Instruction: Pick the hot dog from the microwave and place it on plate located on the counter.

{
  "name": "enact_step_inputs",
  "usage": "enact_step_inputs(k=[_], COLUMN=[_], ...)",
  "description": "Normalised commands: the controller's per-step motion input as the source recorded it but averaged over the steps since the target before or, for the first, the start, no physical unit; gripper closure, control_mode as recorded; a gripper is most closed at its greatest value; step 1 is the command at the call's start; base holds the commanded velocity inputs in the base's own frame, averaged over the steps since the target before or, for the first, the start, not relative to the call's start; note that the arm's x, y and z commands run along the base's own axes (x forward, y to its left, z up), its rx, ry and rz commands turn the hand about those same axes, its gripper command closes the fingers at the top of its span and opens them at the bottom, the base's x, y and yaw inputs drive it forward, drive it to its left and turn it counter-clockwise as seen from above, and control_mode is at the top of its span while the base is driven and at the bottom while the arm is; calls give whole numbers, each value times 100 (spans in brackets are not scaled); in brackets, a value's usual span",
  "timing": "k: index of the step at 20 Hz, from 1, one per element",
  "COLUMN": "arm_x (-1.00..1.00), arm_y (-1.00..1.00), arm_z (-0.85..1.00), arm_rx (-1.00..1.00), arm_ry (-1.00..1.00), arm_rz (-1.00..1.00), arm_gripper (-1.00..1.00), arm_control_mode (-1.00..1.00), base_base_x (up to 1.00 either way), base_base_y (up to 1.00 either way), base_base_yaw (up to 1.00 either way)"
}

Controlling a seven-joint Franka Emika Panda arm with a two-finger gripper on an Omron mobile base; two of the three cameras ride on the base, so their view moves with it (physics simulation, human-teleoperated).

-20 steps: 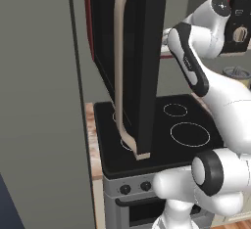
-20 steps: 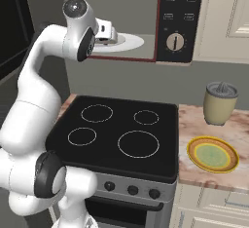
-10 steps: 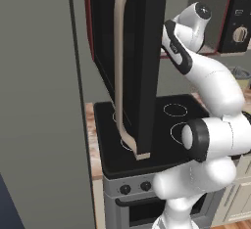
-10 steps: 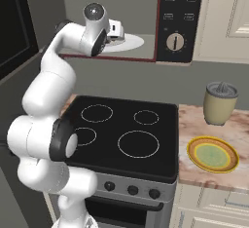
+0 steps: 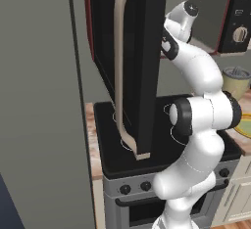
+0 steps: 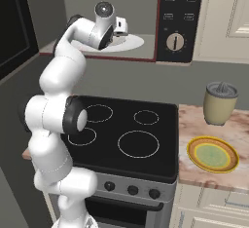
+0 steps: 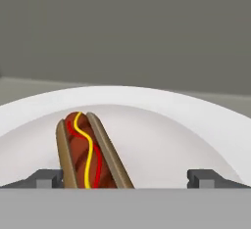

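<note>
Left base view: microwave (image 5: 230, 17) door swung wide open w/ long beige handle (image 5: 120, 61) up front; arm reaches past door edge toward cavity. Stove (image 5: 147, 145) below.

Right base view: gripper (image 6: 121, 29) inside microwave cavity, over white dish (image 6: 129, 43). Yellow plate (image 6: 212, 154) w/ green center sits on counter (image 6: 192, 129) right of stove, juicer (image 6: 220, 103) just behind it.

Hand view: hot dog (image 7: 88, 152) w/ mustard + ketchup squiggle lies on white dish, near left fingertip (image 7: 46, 178). Gripper jaws spread wide, nothing held.
</note>
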Motion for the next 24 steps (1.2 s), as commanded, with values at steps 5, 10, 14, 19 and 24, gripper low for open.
enact_step_inputs(k=[5,10,14,19,24], arm_x=[18,0,-3,-2,0], arm_y=[0,0,4,4,0], arm_z=[-9,-15,-25,-9,0], arm_rx=[0,0,0,0,0], arm_ry=[2,3,0,0,0], arm_rz=[5,5,4,2,0], arm_gripper=[-100,-100,-100,-100,-100], arm_control_mode=[-100,-100,-100,-100,-100], base_base_x=[0,0,0,0,0], base_base_y=[0,0,0,0,0], base_base_yaw=[0,0,0,0,0])
